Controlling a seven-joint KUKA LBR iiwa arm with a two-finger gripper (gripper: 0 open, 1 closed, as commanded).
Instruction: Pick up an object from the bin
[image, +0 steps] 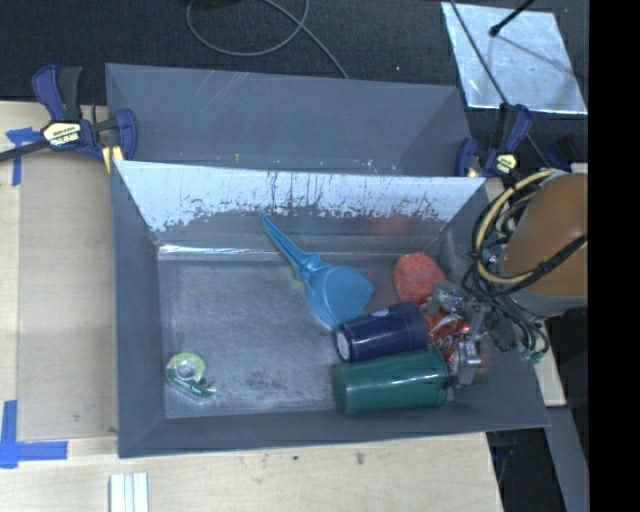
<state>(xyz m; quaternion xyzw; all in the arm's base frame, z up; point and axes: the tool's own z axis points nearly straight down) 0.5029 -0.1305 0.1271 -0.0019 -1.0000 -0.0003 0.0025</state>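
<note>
My gripper (462, 338) is low at the bin's right side, just right of two cans lying on their sides. The dark blue can (383, 333) lies at its left, and the dark green can (390, 385) lies below that, its right end under the gripper's body. A red ball (417, 275) rests just above and left of the gripper. Small red and white bits (443, 324) show beside the gripper, between it and the blue can; I cannot tell what they are.
A light blue scoop (325, 283) with a long handle lies in the middle, pointing up-left. A small pale ring-shaped thing (189, 373) sits at the lower left corner. The arm, with an orange cover and cables, comes in over the right wall.
</note>
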